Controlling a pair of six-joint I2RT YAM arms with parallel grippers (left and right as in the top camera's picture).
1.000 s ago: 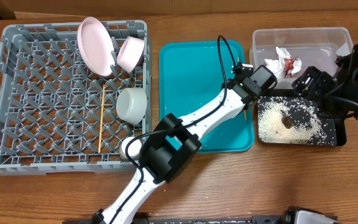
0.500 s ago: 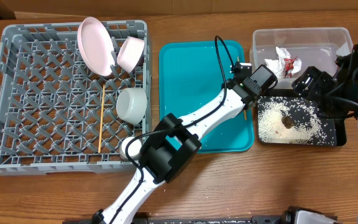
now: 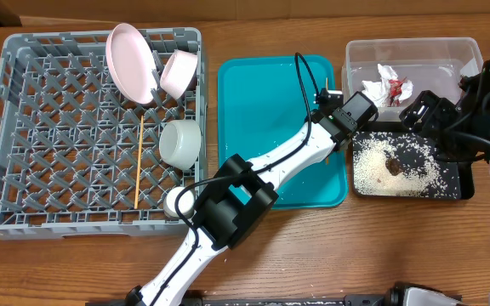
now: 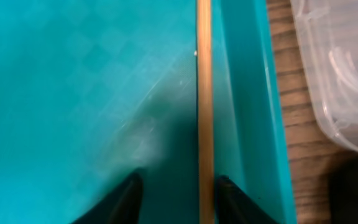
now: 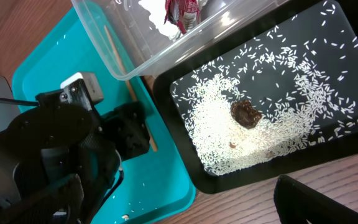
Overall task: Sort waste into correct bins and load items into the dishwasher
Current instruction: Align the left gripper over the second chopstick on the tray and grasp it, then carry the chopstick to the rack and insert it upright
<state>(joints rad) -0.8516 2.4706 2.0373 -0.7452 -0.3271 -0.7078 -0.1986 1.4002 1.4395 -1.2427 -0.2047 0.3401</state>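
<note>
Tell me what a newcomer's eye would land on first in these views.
The big grey dish rack fills the left, with a pink plate standing at its far edge. At centre, the left end effector straddles a chopstick along the right rim of the teal tray. Right of that, white rice is scattered across the black tray.

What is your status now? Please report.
Left gripper astride chopstick on teal tray, jaws not closed yet. Right gripper open, empty, by black tray. Tray wall close beside chopstick.
</note>
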